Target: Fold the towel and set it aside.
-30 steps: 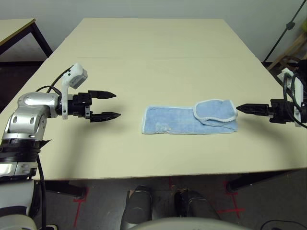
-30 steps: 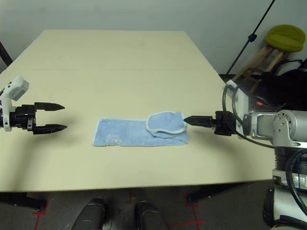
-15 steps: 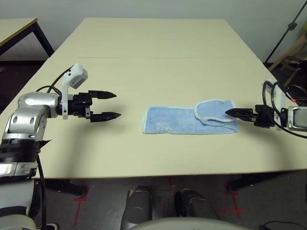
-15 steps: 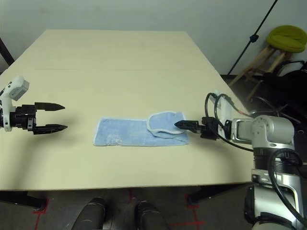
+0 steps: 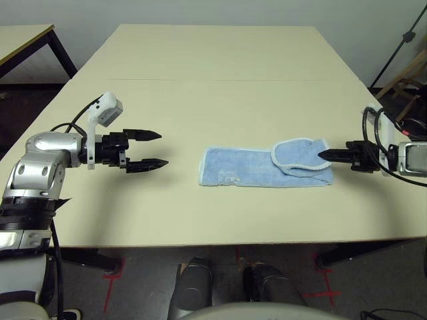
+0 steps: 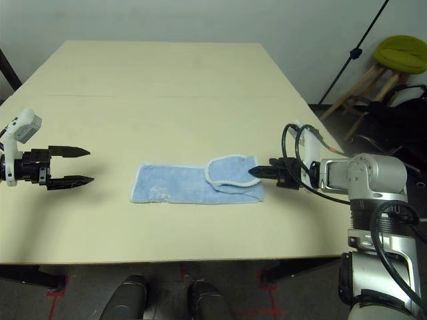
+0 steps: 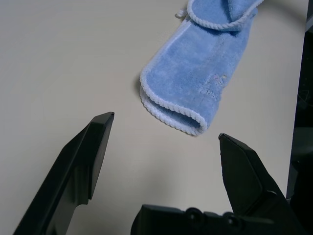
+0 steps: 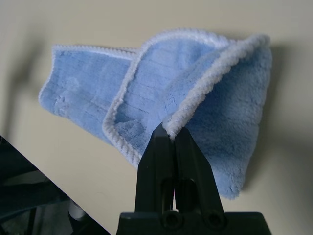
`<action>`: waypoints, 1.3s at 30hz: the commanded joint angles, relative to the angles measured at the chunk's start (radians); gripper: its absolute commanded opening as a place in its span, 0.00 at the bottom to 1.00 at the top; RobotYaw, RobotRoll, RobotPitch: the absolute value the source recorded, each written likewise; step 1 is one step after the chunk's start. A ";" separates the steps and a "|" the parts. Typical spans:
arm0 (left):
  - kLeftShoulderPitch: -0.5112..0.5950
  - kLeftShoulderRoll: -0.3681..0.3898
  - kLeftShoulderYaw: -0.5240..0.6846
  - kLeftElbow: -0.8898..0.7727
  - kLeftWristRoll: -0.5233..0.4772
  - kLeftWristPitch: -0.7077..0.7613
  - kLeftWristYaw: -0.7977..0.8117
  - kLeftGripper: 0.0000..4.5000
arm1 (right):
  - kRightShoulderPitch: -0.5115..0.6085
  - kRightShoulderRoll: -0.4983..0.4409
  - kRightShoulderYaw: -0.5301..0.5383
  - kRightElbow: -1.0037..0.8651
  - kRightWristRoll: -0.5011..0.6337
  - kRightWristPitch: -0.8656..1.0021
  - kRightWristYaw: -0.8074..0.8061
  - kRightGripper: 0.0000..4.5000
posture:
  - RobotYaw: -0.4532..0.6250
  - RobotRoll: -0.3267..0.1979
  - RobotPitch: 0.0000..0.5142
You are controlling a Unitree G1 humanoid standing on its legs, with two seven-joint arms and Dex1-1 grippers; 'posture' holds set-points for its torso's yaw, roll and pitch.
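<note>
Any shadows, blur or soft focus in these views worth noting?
Left eye view: even light, faint shadows under the towel and left claw. Right wrist view: right claw and nearby edging sharp, far end softer. Left wrist view: fingers crisp.

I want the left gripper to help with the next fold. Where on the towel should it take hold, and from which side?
Probably the towel's free short end nearest the left gripper. There the doubled, white-corded edges lie flat and stacked, so the open fingers can come in low along the table from the robot's left and pinch both layers. The right gripper already pinches the opposite flap's edge.
</note>
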State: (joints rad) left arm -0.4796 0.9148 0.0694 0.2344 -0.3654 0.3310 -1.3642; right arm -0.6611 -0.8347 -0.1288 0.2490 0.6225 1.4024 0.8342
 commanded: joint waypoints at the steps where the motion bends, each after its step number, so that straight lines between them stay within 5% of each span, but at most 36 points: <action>1: 0.009 -0.006 -0.002 -0.017 -0.006 0.006 0.003 1.00 | -0.068 -0.013 0.066 0.041 -0.021 -0.043 0.042 0.01 | 0.62 0.62 0.25; 15: 0.048 -0.003 0.014 -0.073 -0.027 0.037 0.025 1.00 | -0.301 0.153 0.350 0.294 -0.209 -0.275 0.178 0.01 | 0.66 0.62 0.24; 19: 0.060 0.001 0.019 -0.087 -0.033 0.044 0.031 1.00 | -0.319 0.187 0.389 0.303 -0.251 -0.314 0.213 0.22 | 0.66 0.62 0.23; 29: 0.053 0.011 0.015 -0.087 -0.040 0.048 0.033 1.00 | -0.304 0.143 0.389 0.229 -0.287 -0.336 0.274 0.99 | 0.65 0.62 0.23; 39: -0.016 -0.027 0.018 -0.102 -0.066 0.084 0.066 1.00 | -0.239 -0.031 0.220 0.030 -0.262 -0.489 0.309 0.99 | 0.63 0.62 0.24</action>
State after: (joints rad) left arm -0.4832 0.8984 0.0788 0.1578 -0.4109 0.3952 -1.3145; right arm -0.9261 -0.8436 0.1165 0.3024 0.3792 0.9707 1.1504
